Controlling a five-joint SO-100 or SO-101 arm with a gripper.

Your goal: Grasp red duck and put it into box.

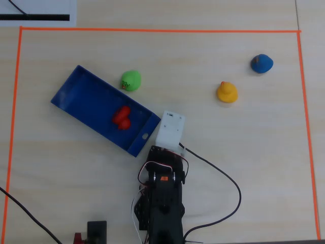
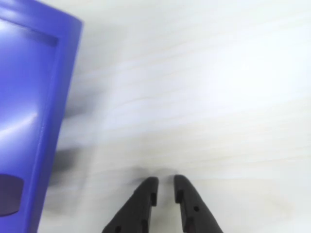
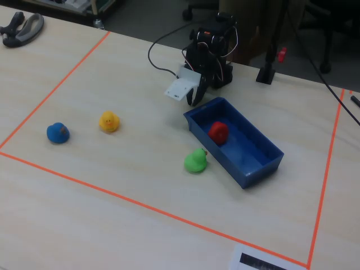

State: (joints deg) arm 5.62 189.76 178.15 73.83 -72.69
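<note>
The red duck (image 1: 122, 117) lay inside the box (image 1: 76, 96), the dark-blue tray that sat aslant toward the left side of the desk in the overhead view, within the orange tape outline (image 1: 152, 30) that framed the working area. The duck rested on the tray floor in the half nearer the arm, apart from the walls as far as the fixed view (image 3: 218, 132) showed. The small hole in the tray's short end faced the robot.

The gripper (image 2: 165, 183) hung empty over bare wood just beside that short end, its two black fingers (image 2: 146, 194) drawn nearly together with only a narrow slit between the tips and nothing held in them. In the wrist view the blue wall of the box (image 2: 53, 126) filled the left edge, blurred, while the fingers entered from the bottom edge. The fixed view placed the gripper (image 3: 195, 100) close above the desk at the tray's near corner, with the white camera housing (image 3: 179, 88) beside it.

The arm (image 1: 162, 198) stood at the middle of the desk's bottom edge in the overhead view, cables looping off to its right.

Three other toys stayed outside the tray: a green duck (image 1: 131, 80) just beside its long far wall, a yellow duck (image 1: 227, 92) well apart toward the right, and a blue duck (image 1: 261, 63) nearer the top-right corner.
</note>
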